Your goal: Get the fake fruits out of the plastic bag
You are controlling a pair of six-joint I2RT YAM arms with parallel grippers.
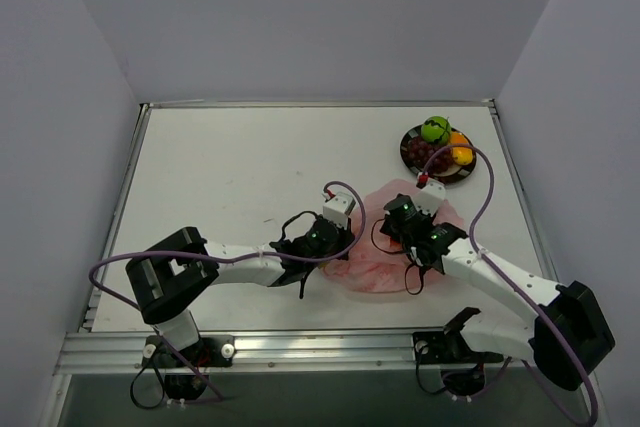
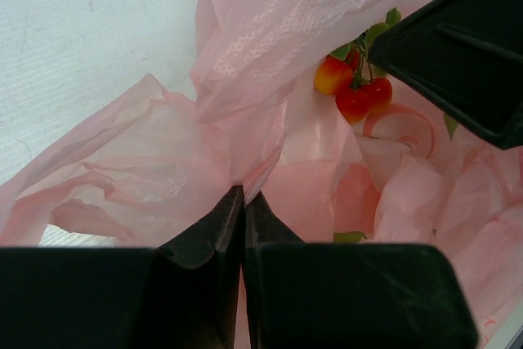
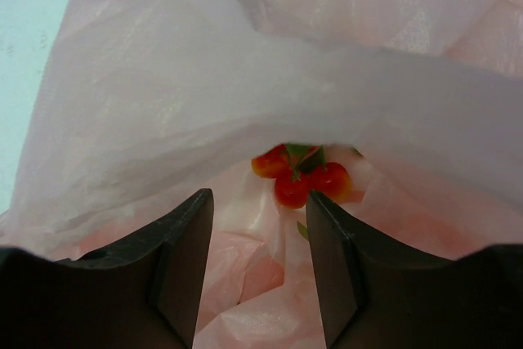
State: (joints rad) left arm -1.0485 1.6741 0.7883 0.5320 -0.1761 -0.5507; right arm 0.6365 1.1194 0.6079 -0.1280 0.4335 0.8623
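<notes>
clamping the pink bag (image 2: 245,30), the left gripper (image 2: 243,196) steadies it while the right gripper (image 3: 260,199), jaws apart, faces a red fruit cluster (image 3: 298,177) inside; other fruits (image 1: 437,144) already sit on the plate (image 1: 404,148).

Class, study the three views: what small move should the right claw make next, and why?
Probably ease the right claw forward, deeper into the pink plastic bag, until its fingers straddle the cherry cluster. Its jaws stand apart with the cluster just ahead between them, inside the bag, while the left claw is shut on a fold of the bag, holding it.
</notes>
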